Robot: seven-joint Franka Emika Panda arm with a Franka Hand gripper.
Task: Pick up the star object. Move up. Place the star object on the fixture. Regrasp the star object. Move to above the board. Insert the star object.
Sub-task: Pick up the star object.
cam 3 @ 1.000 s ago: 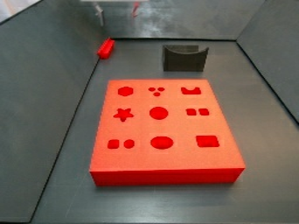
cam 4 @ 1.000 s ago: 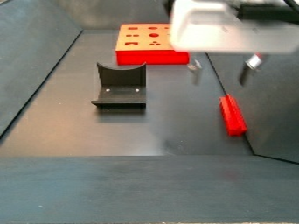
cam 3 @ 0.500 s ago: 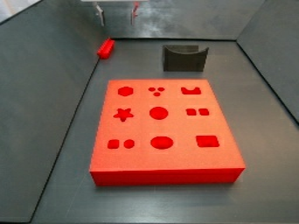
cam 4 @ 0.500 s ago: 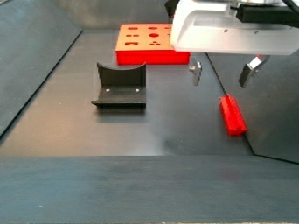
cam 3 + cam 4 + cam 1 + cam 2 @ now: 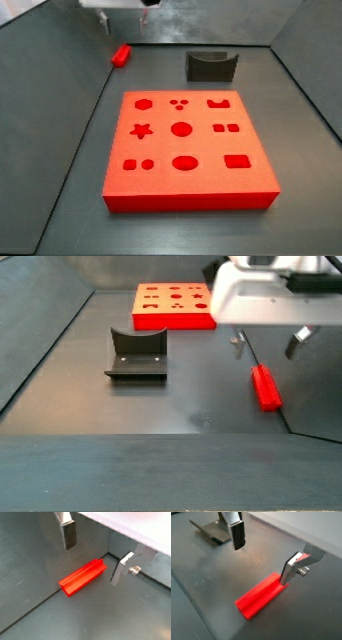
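Star object lay flat on the grey floor in a wrist view, a long red bar right beside the wall seam. The gripper hung above it with its 2 fingers spread wide and nothing between them. The risk seen here was the wall: with the piece so near it, a finger coming down on that side might have struck the wall or the piece's edge and pushed it instead of straddling it.

In the second wrist picture the star object lay diagonally, and the gripper was open over its far end rather than its middle. A close there, I judged, could have tipped or spun the bar. The fixture stood well apart.

In a side view the star object showed small at the far left by the wall, with the gripper above it, mostly cut off; the board and fixture were clear of it.

In the last side view the gripper was above the star object, not touching. The fixture and board lay left and farther back.
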